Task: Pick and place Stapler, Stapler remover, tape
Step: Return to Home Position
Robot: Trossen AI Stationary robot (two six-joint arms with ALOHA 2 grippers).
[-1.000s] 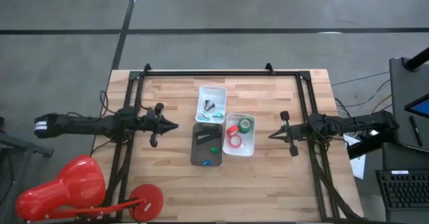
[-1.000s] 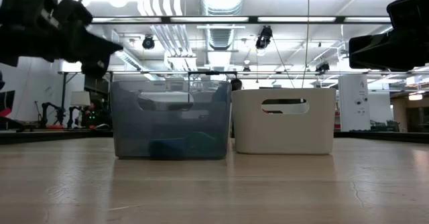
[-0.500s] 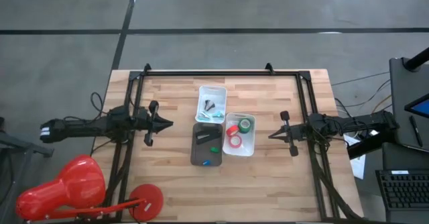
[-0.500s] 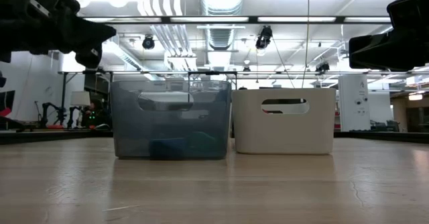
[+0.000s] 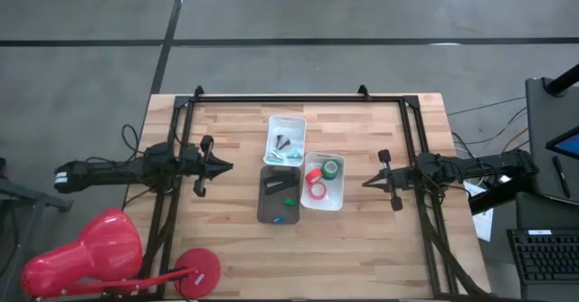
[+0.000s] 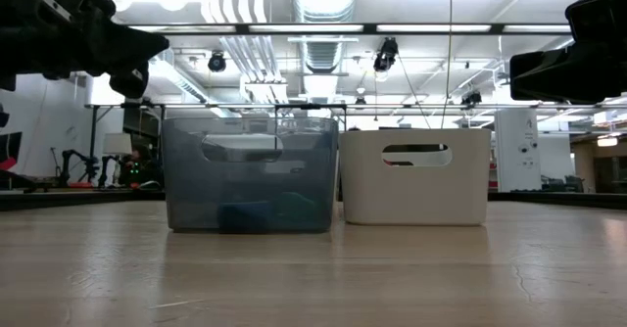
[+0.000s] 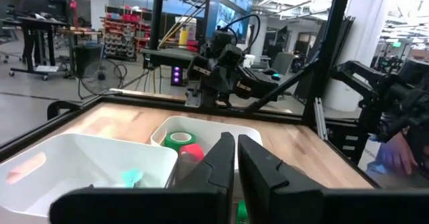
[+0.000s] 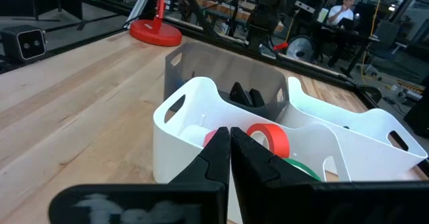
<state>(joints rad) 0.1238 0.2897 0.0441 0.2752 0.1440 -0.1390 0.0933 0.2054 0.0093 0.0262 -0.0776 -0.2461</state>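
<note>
The tape lies in the lower white bin [image 5: 322, 208], right of centre in the high view. A green roll [image 5: 331, 167] sits near its upper edge, one red roll [image 5: 313, 175] is just beside that, and a second red roll [image 5: 318, 190] is lower down. Just beside this bin on its left stands the grey bin [image 5: 262, 198]. It holds a dark stapler [image 5: 274, 184], plus a green piece [image 5: 289, 201] and a blue piece [image 5: 279, 219] too small to name with any certainty. Above the pair, the upper white bin [image 5: 288, 125] carries a dark piece [image 5: 285, 142] and two teal pieces [image 5: 289, 157], staple removers by their look.

No task thing shows on the bare wood of the desk [image 5: 362, 248], so the sorting looks finished. What is left, as I judge it, is only for the arms to settle at rest.

The left gripper [image 5: 228, 167] hangs above the desk in the left half of the high view, well apart from the bins and pointing towards them. Its wrist view shows the fingers drawn together with only a sliver between them and nothing held. The right gripper [image 5: 365, 184] hangs to the right of the bins, aimed back at them. Its fingers are pressed together and empty.

No brand, label or other writing can be read on the bins, the rolls or the arms. The screens in the room behind the desk are too far off to make out.
</note>
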